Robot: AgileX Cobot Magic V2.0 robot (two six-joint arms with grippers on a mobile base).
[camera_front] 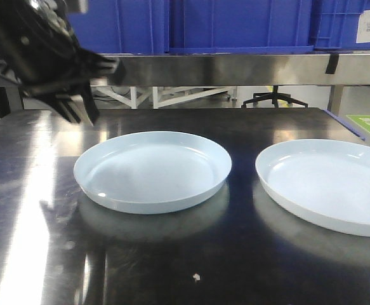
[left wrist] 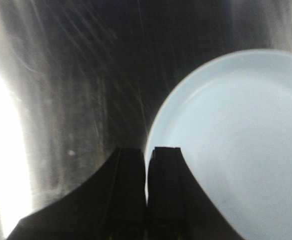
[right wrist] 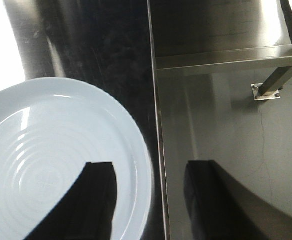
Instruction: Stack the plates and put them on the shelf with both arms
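Observation:
Two pale bluish-white plates lie side by side on the dark steel tabletop (camera_front: 191, 254): the left plate (camera_front: 153, 170) and the right plate (camera_front: 327, 181). The shelf (camera_front: 235, 68) is the brushed steel rail behind them. My left gripper (camera_front: 77, 108) hovers, blurred, above the table beyond the left plate's far-left rim. In the left wrist view my left gripper (left wrist: 148, 155) is shut with nothing in it, over the left edge of the plate (left wrist: 236, 140). My right gripper (right wrist: 151, 170) is open. One finger is over the plate (right wrist: 50, 160), the other past the table edge (right wrist: 158, 150).
Blue plastic bins (camera_front: 235, 25) stand on the shelf. Through the gap under it I see a white frame and an office chair base (camera_front: 273, 98). To the right of the table edge lies the floor, with a steel crossbar (right wrist: 226, 57) and a bolted leg foot (right wrist: 265, 90).

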